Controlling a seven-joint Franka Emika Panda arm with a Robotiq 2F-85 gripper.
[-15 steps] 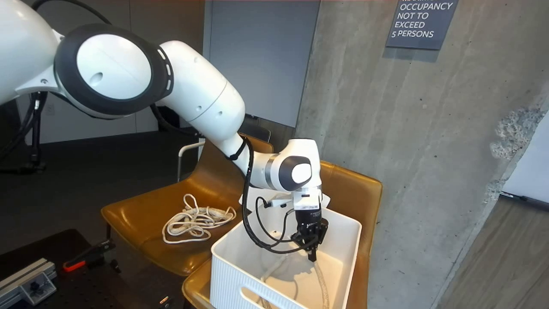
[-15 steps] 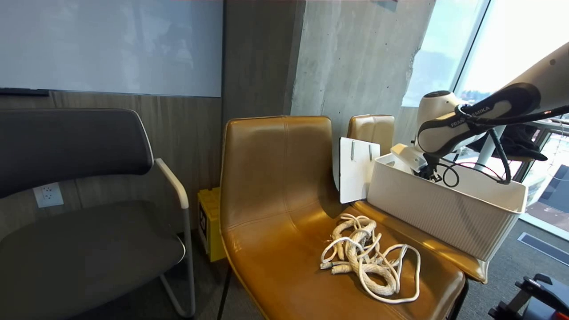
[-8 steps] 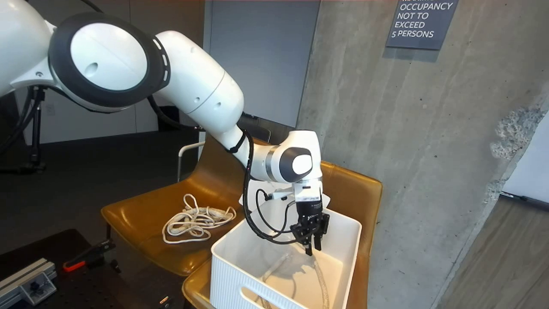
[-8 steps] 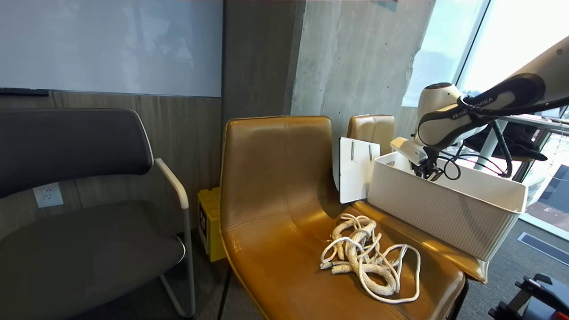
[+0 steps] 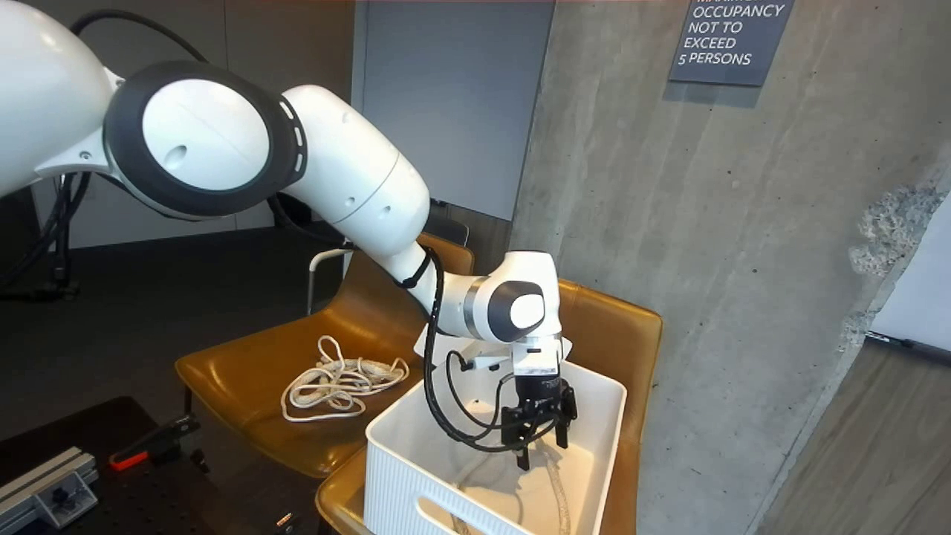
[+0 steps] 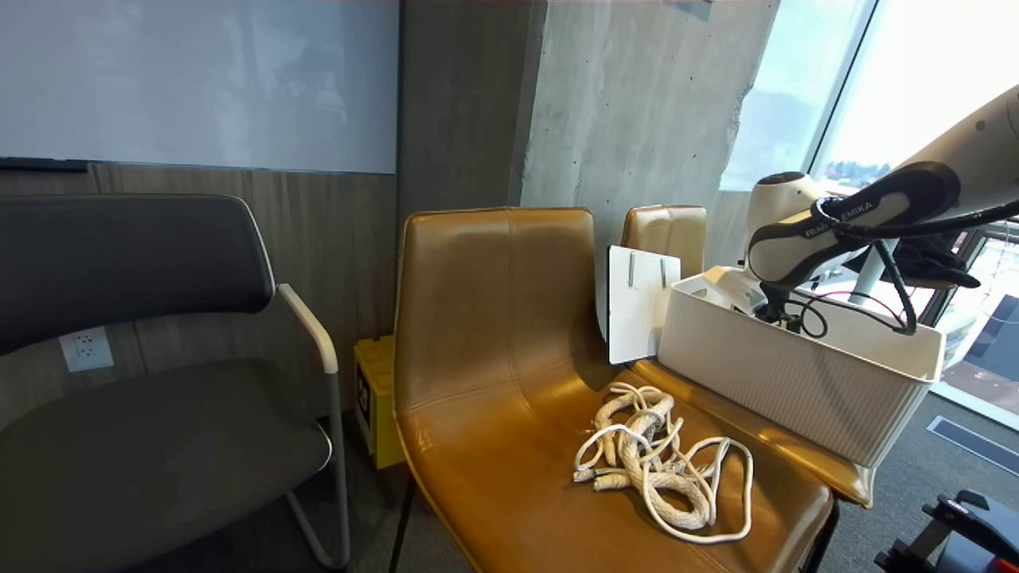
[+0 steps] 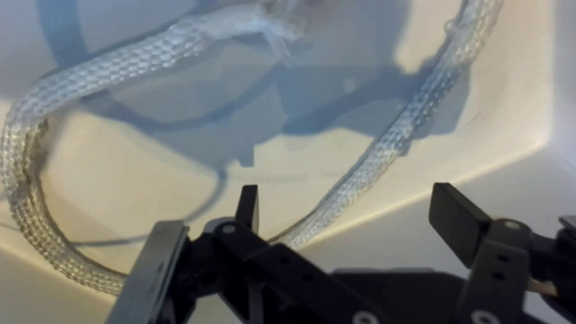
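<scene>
Gaping, one gripper (image 7: 345, 198) hangs above two rope lengths (image 7: 382, 157).

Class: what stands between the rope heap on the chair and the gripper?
A side wall of the white bin, seen in both exterior views; the gripper hangs inside.

Here's the white bin (image 5: 394, 483), lower part sliced off by the view's bottom edge, and inside it two stretches of rope (image 7: 378, 157) vanish behind the gripper (image 7: 346, 200), no telling whether they join! The frayed end (image 7: 265, 20) in the bin? A blur! Above the bin, the sign (image 5: 732, 37) has its top line clipped, and the arm (image 5: 356, 163) over the bin is cropped too
</scene>
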